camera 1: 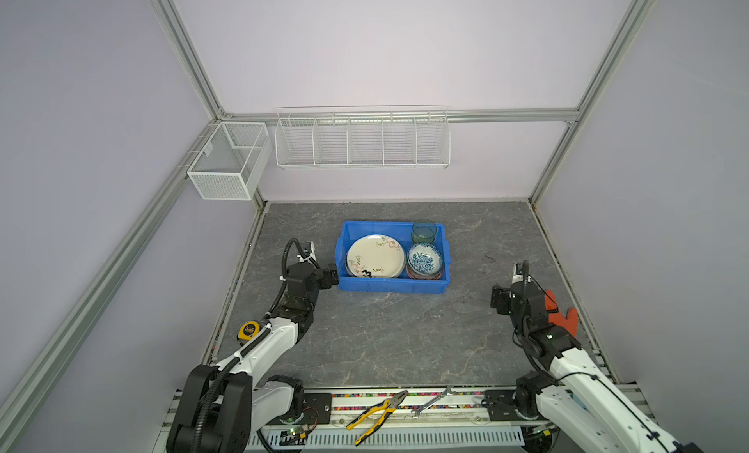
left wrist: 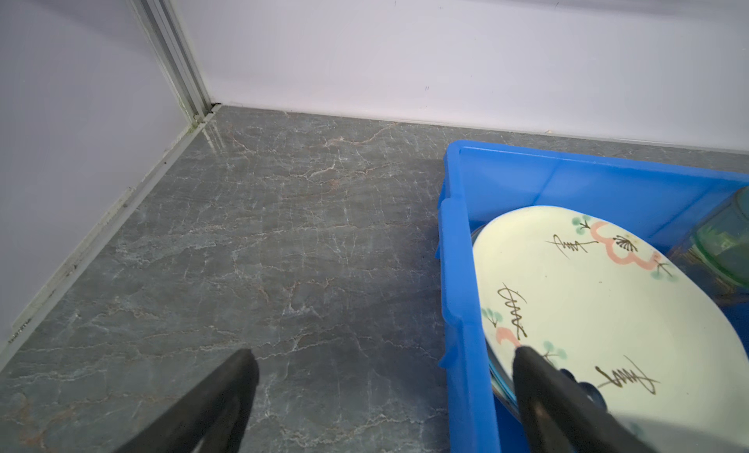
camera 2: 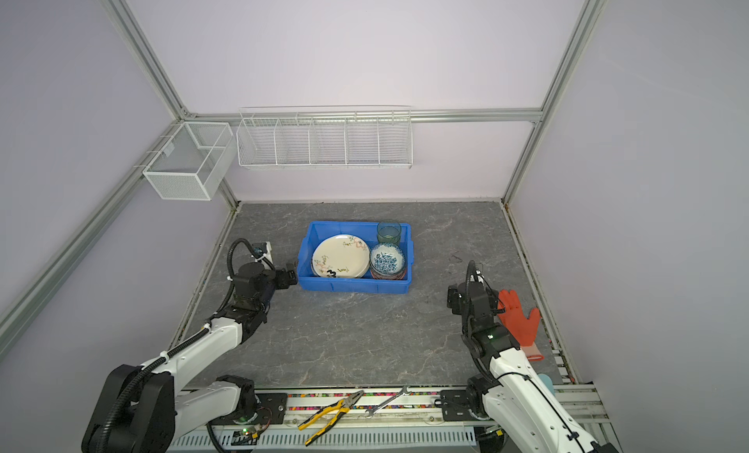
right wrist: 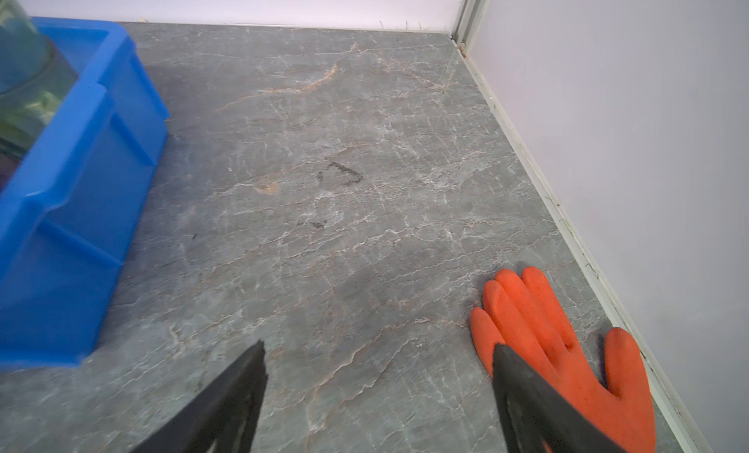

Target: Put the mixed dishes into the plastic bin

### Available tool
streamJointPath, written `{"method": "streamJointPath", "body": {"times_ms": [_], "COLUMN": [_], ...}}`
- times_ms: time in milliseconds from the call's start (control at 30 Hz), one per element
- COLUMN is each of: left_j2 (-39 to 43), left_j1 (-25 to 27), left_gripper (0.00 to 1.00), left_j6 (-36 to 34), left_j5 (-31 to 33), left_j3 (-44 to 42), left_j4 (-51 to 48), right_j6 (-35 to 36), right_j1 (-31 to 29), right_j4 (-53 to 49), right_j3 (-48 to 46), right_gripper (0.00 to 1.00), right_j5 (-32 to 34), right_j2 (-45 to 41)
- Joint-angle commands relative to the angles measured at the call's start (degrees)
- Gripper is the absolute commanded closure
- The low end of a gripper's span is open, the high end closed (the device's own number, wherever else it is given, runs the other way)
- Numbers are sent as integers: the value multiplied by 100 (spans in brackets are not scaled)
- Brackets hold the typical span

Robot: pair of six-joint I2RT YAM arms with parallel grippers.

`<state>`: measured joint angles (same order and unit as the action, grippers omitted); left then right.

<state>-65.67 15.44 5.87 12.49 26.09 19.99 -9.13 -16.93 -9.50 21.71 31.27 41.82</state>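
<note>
- A grey marble-patterned tabletop [camera 1: 385, 341] fills the floor of a lilac-walled booth, and I can see no dish on its bare part.
- Nearest me, yellow-handled pliers [camera 1: 379, 414] and a steel wrench [camera 1: 431, 400] lie on the front rail. A yellow tape measure [camera 1: 248, 330] sits by the left arm.
- The right gripper [camera 1: 497, 300] hangs with its jaws apart and empty over bare table. It is beside an orange rubber glove [right wrist: 559, 349] and well apart from the tub.
- The left gripper [camera 1: 331, 277] is the nearer one. Its jaws are wide apart and hold nothing, just beside the tub's near left corner.
- The bright blue shallow plastic bin [camera 1: 389, 287] lies to that gripper's right, its long axis running across the table.
- In the left wrist view one finger [left wrist: 543, 390] shows over the plate's rim and the other over bare table. I cannot tell whether either touches.
- Inside the bin are a cream floral round plate [camera 1: 377, 254] on top of a stack, a blue-patterned bowl [camera 1: 424, 260] on stacked bowls, and behind it a green glass [camera 1: 424, 231].
- The loading looks about finished to me. Any move by the left arm must clear that left wall.
- White wire baskets [camera 1: 362, 141] hang on the far wall.
</note>
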Motion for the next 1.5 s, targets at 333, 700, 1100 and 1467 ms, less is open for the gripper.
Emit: {"method": "streamJointPath", "body": {"times_ms": [333, 700, 1100, 1467], "left_j2": [-353, -1545, -2241, -2311], "left_j1": [-1286, -1324, -1324, -1324], "left_gripper": [3, 1, 1, 1], "left_j6": [-480, -339, -394, -405], "left_j5": [-43, 40, -54, -111], "left_j3": [-215, -529, -682, -526], "left_j4": [1286, 2834, 3752, 3482], "right_j6": [1016, 1046, 1042, 1116], "right_j1": [871, 1413, 1662, 1653], "right_j4": [2178, 3529, 4565, 5892], "right_j3": [-442, -538, -271, -31], "right_gripper": [11, 11, 12, 12], "right_j5": [-971, -1525, -2086, -2499], "right_j2": [1079, 1844, 2818, 4406]}}
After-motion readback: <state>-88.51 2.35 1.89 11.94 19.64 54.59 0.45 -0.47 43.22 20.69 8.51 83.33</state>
